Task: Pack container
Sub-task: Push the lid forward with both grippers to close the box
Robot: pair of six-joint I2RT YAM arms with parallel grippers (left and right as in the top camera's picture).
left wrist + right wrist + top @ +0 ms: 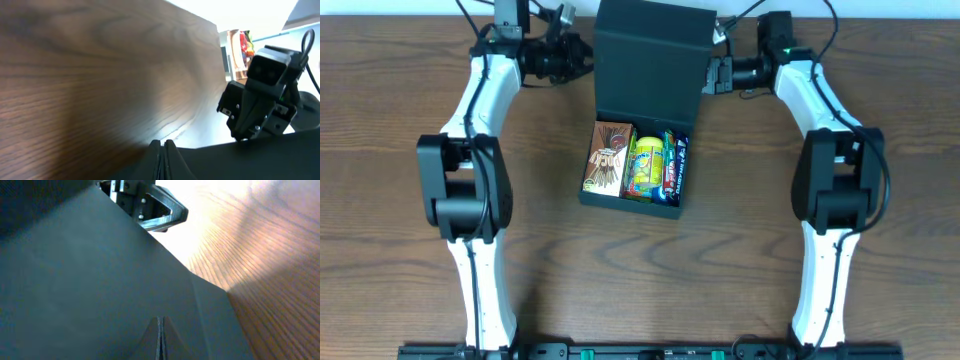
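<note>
The dark teal-black container (pixel 588 196) stands open at the table's back middle. Its flap lid (pixel 645 60) is raised and leans back. Inside lie a brown packet (pixel 608 158), a yellow packet (pixel 645 165) and a dark blue packet (pixel 672 168). My left gripper (pixel 582 55) is shut at the lid's left edge. My right gripper (pixel 710 75) is shut at the lid's right edge. In the left wrist view the shut fingers (pixel 162 145) rest against the dark lid (pixel 260 162). In the right wrist view the shut fingers (pixel 160 322) lie against the lid's face (pixel 75 280).
The wooden table (pixel 400 250) surrounds the box. The right arm's wrist shows in the left wrist view (pixel 255 100), and the left gripper's body shows in the right wrist view (pixel 150 205). Both arm bases stand at the front edge.
</note>
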